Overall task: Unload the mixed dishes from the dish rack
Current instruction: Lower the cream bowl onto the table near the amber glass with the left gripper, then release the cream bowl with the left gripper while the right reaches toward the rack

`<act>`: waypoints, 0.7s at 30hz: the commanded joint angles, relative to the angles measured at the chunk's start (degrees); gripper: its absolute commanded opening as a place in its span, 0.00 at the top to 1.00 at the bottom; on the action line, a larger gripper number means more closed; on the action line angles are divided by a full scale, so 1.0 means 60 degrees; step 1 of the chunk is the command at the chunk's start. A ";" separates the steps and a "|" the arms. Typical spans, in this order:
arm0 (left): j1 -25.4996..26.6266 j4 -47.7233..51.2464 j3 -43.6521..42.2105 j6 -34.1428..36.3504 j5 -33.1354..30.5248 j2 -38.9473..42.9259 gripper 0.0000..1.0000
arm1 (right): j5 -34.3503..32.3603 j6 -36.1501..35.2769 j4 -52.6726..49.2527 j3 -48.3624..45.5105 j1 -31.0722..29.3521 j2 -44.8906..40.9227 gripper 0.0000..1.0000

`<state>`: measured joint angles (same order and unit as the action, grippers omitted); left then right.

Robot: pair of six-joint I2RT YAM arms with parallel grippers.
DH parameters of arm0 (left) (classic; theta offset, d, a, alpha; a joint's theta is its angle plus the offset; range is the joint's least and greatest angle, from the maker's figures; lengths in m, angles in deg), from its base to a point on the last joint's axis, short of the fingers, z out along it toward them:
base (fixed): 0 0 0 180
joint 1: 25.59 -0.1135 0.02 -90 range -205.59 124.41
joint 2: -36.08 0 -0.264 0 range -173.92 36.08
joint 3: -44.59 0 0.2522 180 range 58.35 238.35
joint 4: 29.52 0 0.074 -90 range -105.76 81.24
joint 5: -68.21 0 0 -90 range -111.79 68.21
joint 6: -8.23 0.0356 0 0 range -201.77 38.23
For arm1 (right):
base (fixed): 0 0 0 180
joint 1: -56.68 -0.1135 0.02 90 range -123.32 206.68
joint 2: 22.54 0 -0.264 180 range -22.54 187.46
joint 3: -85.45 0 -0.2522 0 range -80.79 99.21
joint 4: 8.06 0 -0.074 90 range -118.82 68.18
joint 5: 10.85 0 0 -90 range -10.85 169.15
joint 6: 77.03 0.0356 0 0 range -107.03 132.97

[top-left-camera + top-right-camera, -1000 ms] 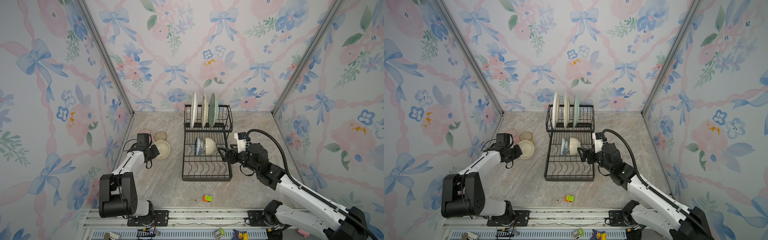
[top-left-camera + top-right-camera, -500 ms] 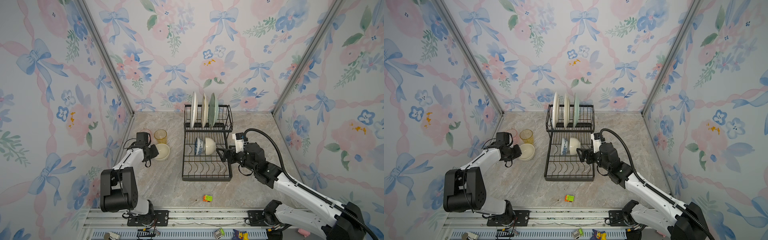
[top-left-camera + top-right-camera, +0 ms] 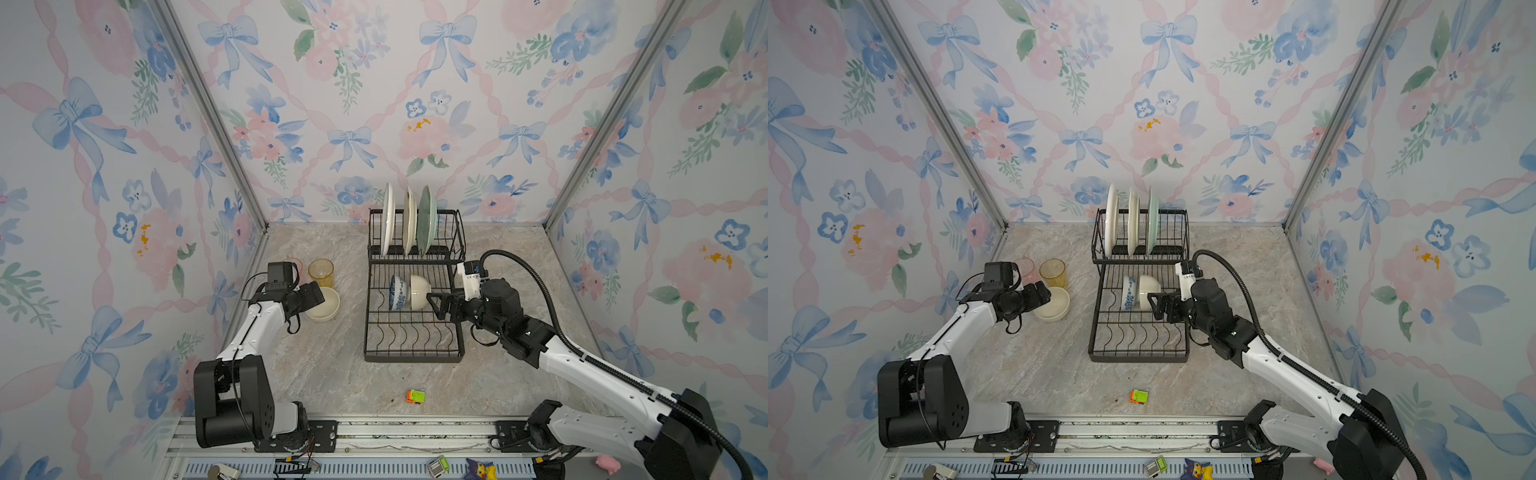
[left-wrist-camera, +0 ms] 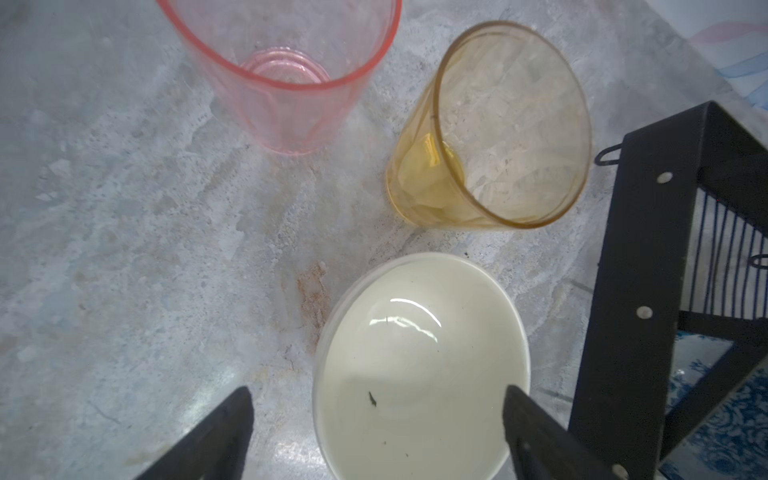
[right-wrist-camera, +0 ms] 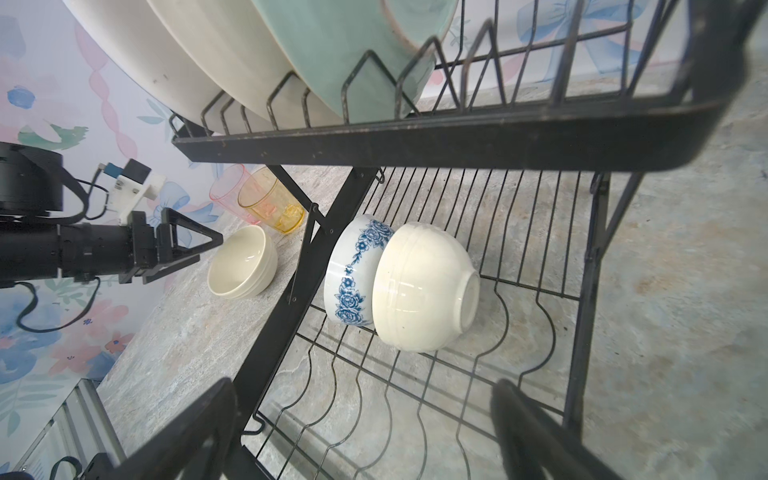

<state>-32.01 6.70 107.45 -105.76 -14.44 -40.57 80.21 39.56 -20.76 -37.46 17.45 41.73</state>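
Note:
The black dish rack stands mid-table. Three plates stand upright in its upper basket. On the lower tray a blue-patterned bowl and a white bowl lie on their sides, touching. Left of the rack, a second white bowl sits upright on the table beside the amber tumbler and the pink tumbler. My left gripper hangs open just above that bowl's near rim, holding nothing. My right gripper is open and empty over the lower tray, short of the rack's white bowl.
A small orange-green toy block lies on the marble table in front of the rack. Floral walls close in on three sides. A metal rail with both arm bases runs along the front edge.
My left gripper set the tilted white bowl down upright by the amber tumbler and opened, letting it go. My right gripper edged slightly nearer the rack's bowls, staying open.

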 commanded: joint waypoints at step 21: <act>0.2169 -0.0342 -0.0148 -0.1231 -0.0035 0.3422 0.02 | -0.1288 0.0558 0.0487 -0.0258 -0.0843 0.0815 0.03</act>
<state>-19.92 6.04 106.97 -111.46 -13.58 -19.98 74.33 42.55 -18.73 -38.82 13.34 45.93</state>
